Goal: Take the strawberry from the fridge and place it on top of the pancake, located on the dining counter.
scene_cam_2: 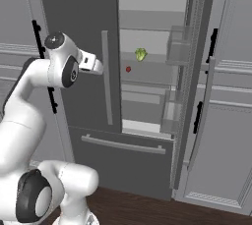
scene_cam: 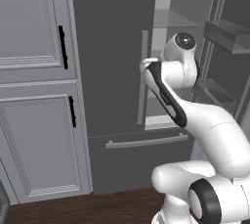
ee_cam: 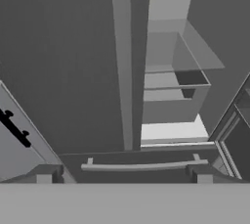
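The strawberry sits as a tiny red dot on a middle shelf inside the open fridge, just left of and slightly below a small yellow-green item; the two are near each other but apart; the fridge's right door is swung wide, its left door shut, bar handle running down its edge. The claw hangs in front of the shut left door, well short of the shelf, its two dark tips spread wide apart with nothing between them; in the hand view it looks down along the door edge toward the lower shelves and the drawer handle. The step in hand looks like the reach for the berry; doing it well probably means swinging right past the door edge, levelling with that shelf, centring the tips on the red dot and staying off the yellow-green item; the berry is far smaller than the claw, so a slow, centred close seems wise.
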